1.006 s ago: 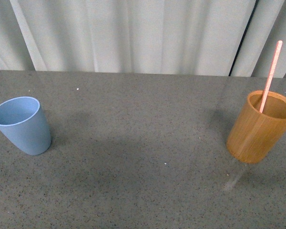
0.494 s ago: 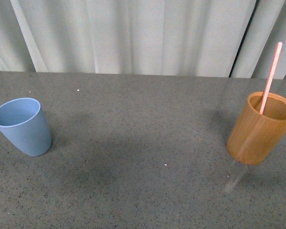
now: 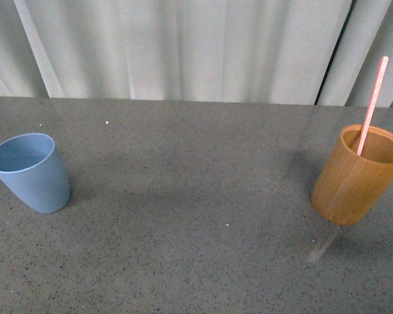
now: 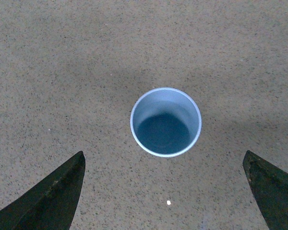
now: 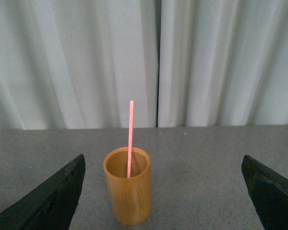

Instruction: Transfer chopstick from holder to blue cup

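Straight ahead of the wide-open, empty right pincer [image 5: 162, 160], the chopstick [image 5: 130, 139] is seen near-upright in the holder [image 5: 127, 196], while the left pincer [image 4: 163, 154], likewise open and empty, is held above the blue cup [image 4: 165, 122].

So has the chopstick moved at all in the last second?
No. In the front view the chopstick leans at the same angle in the holder, and its tip sits at the same spot against the curtain behind.

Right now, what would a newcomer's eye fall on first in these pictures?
The pink-red chopstick stands slanted in the orange-brown holder at the right of the table, rising well above its rim. Far to the left, the light blue cup stands alone and empty.
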